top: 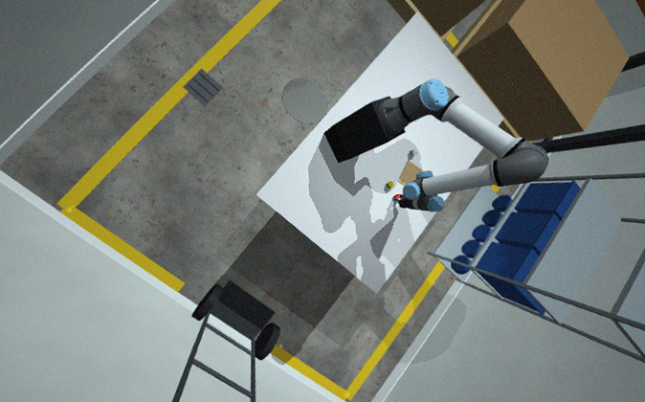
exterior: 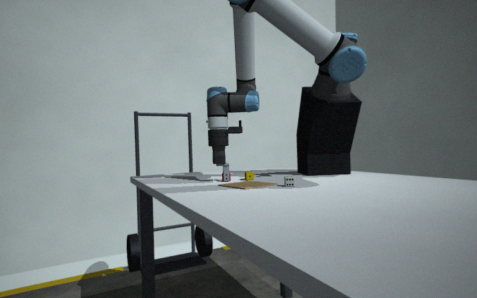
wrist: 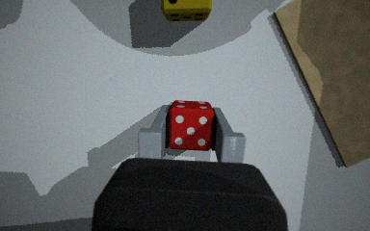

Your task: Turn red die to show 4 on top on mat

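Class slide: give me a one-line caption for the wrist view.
The claw grips the red die, five facing the camera, beside the mat and yellow die.

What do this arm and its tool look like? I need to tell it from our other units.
The arm has white tube links, dark grey joints and light blue round caps. It stands on a black block pedestal. The tool has a black body and two plain grey, flat fingers. No cables or markings show.
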`<state>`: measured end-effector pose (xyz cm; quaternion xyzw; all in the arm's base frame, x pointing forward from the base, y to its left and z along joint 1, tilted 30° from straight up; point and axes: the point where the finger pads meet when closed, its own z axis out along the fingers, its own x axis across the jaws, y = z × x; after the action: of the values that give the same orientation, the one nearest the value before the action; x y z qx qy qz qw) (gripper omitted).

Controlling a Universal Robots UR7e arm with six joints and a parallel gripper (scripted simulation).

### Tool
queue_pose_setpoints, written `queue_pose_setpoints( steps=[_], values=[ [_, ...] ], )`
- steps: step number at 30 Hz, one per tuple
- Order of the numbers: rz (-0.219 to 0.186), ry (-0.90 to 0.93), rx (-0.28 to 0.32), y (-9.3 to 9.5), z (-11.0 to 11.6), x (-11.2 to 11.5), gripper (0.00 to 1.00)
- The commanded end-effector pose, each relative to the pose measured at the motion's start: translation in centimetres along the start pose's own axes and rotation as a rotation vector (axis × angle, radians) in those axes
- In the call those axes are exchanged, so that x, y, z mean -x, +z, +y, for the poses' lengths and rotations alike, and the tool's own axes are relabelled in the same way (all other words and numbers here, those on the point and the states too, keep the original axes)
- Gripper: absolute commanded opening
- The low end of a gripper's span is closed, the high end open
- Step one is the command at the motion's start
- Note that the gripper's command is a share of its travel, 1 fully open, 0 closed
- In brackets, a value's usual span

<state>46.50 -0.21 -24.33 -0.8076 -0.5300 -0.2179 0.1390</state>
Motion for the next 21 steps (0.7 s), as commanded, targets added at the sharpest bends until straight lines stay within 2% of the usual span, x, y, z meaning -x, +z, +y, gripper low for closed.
queue_pose_setpoints(
  steps=[1, 5, 11, 13, 21],
  values=[
    [0.0, 0.0, 0.002, -0.5, 0.1, 0.0, 0.57],
    [0.0, 0.0, 0.002, -1.7, 0.1, 0.0, 0.57],
    [0.0, 0.0, 0.002, -4.5, 0.1, 0.0, 0.57],
    [0.0, 0.0, 0.002, -4.5, 0.1, 0.0, 0.57],
    [0.0, 0.0, 0.002, -8.3, 0.1, 0.0, 0.57]
  ],
)
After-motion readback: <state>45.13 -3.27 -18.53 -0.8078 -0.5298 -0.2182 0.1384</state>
